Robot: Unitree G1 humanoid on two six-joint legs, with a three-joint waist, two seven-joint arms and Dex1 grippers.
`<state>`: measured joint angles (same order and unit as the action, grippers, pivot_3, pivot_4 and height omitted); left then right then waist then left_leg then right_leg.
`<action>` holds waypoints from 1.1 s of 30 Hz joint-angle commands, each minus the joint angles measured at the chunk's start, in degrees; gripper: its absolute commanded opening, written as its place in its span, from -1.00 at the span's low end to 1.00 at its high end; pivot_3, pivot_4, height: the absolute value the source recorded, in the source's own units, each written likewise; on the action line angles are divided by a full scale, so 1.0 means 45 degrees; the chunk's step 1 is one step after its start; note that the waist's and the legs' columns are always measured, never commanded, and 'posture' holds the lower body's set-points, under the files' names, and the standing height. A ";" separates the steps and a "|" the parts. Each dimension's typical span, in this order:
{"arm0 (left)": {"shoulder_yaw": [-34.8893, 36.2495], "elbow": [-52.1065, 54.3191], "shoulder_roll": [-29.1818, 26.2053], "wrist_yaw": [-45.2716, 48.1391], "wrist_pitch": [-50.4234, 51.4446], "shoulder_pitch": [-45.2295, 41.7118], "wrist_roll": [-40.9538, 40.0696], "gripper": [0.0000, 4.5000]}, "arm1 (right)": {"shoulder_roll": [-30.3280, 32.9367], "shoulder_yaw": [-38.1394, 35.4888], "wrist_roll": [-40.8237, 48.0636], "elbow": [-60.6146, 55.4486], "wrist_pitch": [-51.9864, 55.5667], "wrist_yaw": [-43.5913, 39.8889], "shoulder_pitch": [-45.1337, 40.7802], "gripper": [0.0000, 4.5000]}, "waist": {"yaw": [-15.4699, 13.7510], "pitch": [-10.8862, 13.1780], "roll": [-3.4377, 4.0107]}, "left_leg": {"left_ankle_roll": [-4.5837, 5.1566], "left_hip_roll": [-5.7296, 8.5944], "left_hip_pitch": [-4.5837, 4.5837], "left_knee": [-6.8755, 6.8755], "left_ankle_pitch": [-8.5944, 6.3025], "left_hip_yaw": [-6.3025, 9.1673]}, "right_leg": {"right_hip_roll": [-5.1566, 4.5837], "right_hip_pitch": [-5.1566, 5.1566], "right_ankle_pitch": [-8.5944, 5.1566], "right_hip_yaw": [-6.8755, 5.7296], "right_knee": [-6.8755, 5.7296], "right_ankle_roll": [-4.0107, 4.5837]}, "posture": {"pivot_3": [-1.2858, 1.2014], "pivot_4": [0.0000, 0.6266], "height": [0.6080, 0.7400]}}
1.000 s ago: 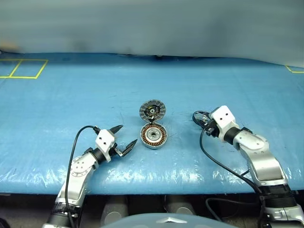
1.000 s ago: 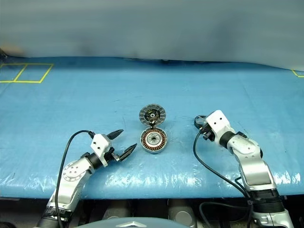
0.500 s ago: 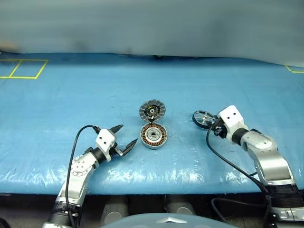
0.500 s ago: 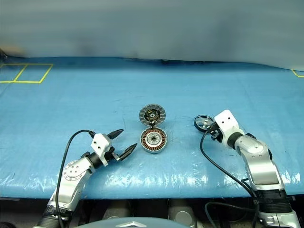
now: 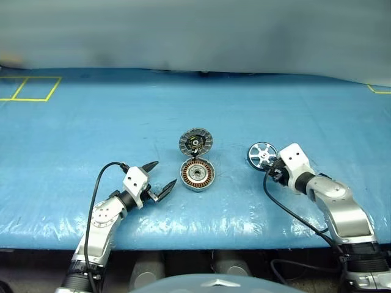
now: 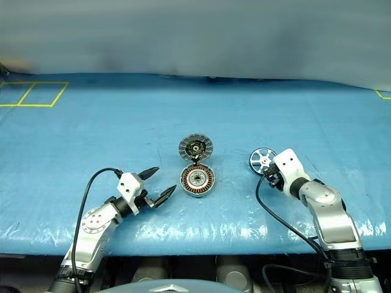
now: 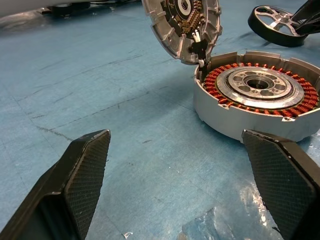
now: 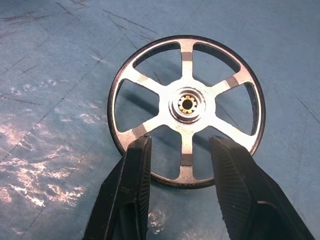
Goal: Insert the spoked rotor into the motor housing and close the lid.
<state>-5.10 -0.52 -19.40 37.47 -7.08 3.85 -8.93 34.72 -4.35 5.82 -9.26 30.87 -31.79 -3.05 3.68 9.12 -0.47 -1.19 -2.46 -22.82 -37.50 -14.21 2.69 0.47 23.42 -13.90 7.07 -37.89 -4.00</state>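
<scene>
The spoked rotor (image 5: 263,154), dark-rimmed with silvery spokes, lies flat on the blue mat to the right of the motor housing (image 5: 198,176). Copper windings ring the housing's pale centre (image 7: 257,95). The lid (image 5: 195,142) stands tilted open behind it, joined at the rim, ribbed side showing. My right gripper (image 8: 179,147) hangs over the rotor's near rim with its fingers (image 8: 135,165) apart on either side of one spoke, clamping nothing. To the left of the housing, my left gripper (image 5: 165,173) stands wide open, pointing at it.
Blue plastic-covered mat (image 5: 122,122) spans the table, and its front edge (image 5: 195,235) runs just below both arms. Yellow tape squares (image 5: 30,88) mark the far left corner. A grey wall rises behind the table.
My right gripper has drawn back to the right and dipped lower, uncovering the rotor, which lies in the same spot. The left arm, housing and lid have not moved.
</scene>
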 commanded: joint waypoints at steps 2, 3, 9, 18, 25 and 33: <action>-0.0017 0.0122 0.0027 -0.0060 -0.0277 -0.0029 0.0054 1.00 | -0.0363 0.0089 0.0261 0.0426 0.0136 -0.0069 -0.0035 -0.58 | 0.0012 -0.0003 -0.0005 | 0.0000 -0.0001 0.0006 0.0000 0.0000 0.0001 | 0.0001 -0.0006 0.0000 0.0000 0.0000 0.0000 | 0.03 -0.52 1.00; -0.0014 0.0121 0.0035 -0.0070 -0.0280 -0.0032 0.0054 1.00 | -0.0466 0.0053 0.0302 0.0521 0.0102 -0.0049 -0.0073 -0.72 | 0.0016 -0.0003 -0.0005 | 0.0000 -0.0001 0.0010 -0.0001 0.0000 0.0000 | 0.0001 -0.0009 0.0000 0.0000 0.0000 0.0000 | 0.03 -0.52 1.00; 0.0014 0.0228 0.0028 -0.0069 -0.0302 0.0070 0.0000 1.00 | -0.0920 -0.0259 0.0571 0.0676 -0.0010 0.0194 -0.0322 -0.99 | 0.0064 -0.0009 -0.0014 | 0.0000 -0.0003 0.0023 -0.0001 0.0000 -0.0004 | 0.0003 -0.0016 -0.0001 0.0002 -0.0002 0.0003 | 0.03 -0.52 1.00; -0.0055 0.0197 0.0087 0.0068 -0.0668 0.0103 -0.0060 1.00 | -0.1789 -0.0889 0.3326 -0.0691 -0.0969 -0.1767 -0.0234 -0.99 | 0.0039 0.0005 0.0008 | 0.0000 -0.0003 0.0001 0.0001 0.0000 -0.0005 | 0.0001 0.0001 0.0000 0.0004 -0.0002 -0.0001 | 0.03 -0.52 1.00; -0.0095 0.0076 0.0134 0.0296 -0.1166 0.0117 -0.0211 1.00 | -0.1542 0.0001 0.4505 -0.1595 -0.0689 -0.3502 0.0128 -0.99 | 0.0003 0.0005 0.0008 | 0.0001 -0.0003 0.0000 0.0002 0.0000 -0.0001 | 0.0002 0.0000 0.0000 0.0001 0.0000 0.0000 | 0.03 -0.52 1.00; -0.0163 0.0243 0.0057 0.1095 -0.0465 0.0210 -0.0973 1.00 | -0.1631 0.1081 0.4584 -0.1791 -0.0779 -0.3888 -0.0252 -0.99 | 0.0030 0.0005 0.0008 | 0.0000 -0.0003 0.0000 0.0001 0.0000 -0.0001 | 0.0003 0.0002 -0.0003 0.0000 0.0000 0.0003 | 0.03 -0.52 1.00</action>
<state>-5.69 -0.53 -19.20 41.60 -9.41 4.80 -11.98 27.51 0.12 25.25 -14.63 28.13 -48.64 -2.80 3.81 9.15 -0.44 -1.19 -2.48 -22.82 -37.49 -14.21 2.68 0.48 23.44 -13.91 7.07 -37.89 -3.99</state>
